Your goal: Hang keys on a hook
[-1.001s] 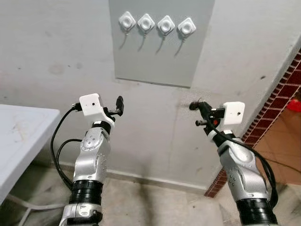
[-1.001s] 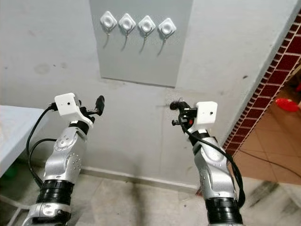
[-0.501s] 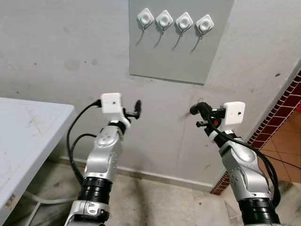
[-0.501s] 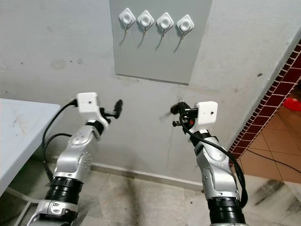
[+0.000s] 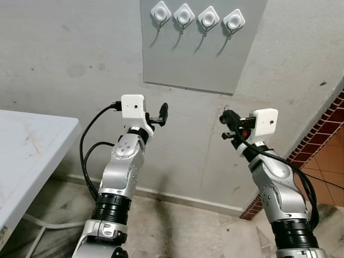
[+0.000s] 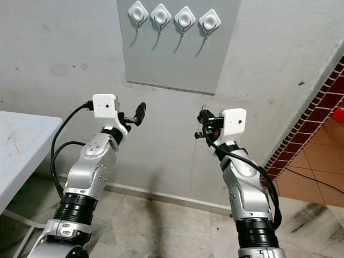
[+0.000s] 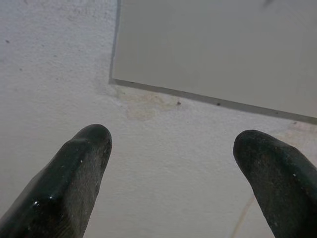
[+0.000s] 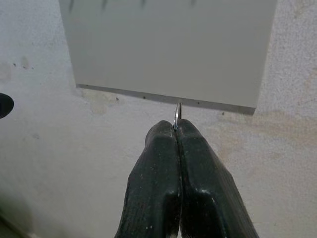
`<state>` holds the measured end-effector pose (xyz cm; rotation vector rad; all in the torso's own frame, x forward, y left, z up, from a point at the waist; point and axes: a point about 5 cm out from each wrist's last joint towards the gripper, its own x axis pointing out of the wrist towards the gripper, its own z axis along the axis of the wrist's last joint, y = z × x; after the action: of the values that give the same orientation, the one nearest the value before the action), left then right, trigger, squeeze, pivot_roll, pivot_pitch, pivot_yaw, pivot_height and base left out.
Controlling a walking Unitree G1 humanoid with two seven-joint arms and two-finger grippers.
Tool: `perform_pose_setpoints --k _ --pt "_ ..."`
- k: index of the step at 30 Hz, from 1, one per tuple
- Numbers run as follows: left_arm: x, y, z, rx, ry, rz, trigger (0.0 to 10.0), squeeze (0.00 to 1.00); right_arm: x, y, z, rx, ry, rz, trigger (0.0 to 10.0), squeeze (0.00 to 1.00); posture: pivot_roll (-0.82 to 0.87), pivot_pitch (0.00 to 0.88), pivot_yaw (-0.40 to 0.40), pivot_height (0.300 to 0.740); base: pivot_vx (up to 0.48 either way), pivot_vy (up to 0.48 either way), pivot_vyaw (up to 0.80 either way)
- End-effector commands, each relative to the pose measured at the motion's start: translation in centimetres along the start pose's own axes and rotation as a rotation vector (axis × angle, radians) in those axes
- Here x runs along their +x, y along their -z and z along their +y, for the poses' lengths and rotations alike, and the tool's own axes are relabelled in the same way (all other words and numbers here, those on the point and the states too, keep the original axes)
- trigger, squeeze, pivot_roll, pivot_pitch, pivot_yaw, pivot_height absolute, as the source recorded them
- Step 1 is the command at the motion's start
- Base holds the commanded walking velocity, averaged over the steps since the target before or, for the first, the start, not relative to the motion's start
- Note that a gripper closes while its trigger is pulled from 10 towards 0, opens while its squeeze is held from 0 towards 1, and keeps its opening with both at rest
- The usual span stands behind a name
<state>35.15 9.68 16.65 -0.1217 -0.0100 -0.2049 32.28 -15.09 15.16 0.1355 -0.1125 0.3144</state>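
Observation:
Four white hooks sit in a row on a grey panel high on the wall. My right gripper is raised below the panel's right part, shut on a thin metal key ring that pokes out between its fingertips. The keys themselves are hidden. My left gripper is held up at the same height, below the panel's left part, open with nothing between its fingers.
A white table stands at the left. A red brick wall edge and a tiled floor lie to the right. Plain grey wall fills the space between my two arms.
The view has swung left and right as I move. Both grippers have stayed at about the same height below the panel's lower edge. The right gripper still holds the ring.

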Motion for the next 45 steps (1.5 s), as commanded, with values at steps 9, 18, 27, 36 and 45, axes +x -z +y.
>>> perform_pose_setpoints --k 9,18,27,36,45 --pt "0.2 -0.8 -1.1 0.039 0.103 -0.035 10.0 0.00 1.0 -0.9 -0.1 -0.007 -0.026 -0.025 10.0 0.00 -0.06 0.007 -0.049 0.740 0.000 0.000 0.00" --pt "0.7 -2.3 -2.9 0.071 0.211 -0.078 10.0 0.00 3.6 -2.7 0.3 -0.026 -0.085 -0.076 10.0 0.00 -0.05 0.013 -0.051 0.740 0.000 0.000 0.00" --pt "1.3 -3.6 -4.0 0.092 0.284 -0.114 10.0 0.00 6.2 -4.4 0.0 -0.037 -0.091 -0.118 10.0 0.00 -0.05 0.013 -0.047 0.740 0.000 0.000 0.00" --pt "1.9 -4.7 -4.7 0.114 0.324 -0.143 10.0 0.00 8.3 -6.2 -0.5 -0.050 -0.070 -0.147 10.0 0.00 -0.06 0.017 -0.037 0.740 0.000 0.000 0.00" --pt "2.1 -5.2 -5.0 0.110 0.338 -0.156 10.0 0.00 9.6 -8.1 -0.3 -0.051 -0.064 -0.187 10.0 0.00 -0.06 0.024 -0.033 0.740 0.000 0.000 0.00"
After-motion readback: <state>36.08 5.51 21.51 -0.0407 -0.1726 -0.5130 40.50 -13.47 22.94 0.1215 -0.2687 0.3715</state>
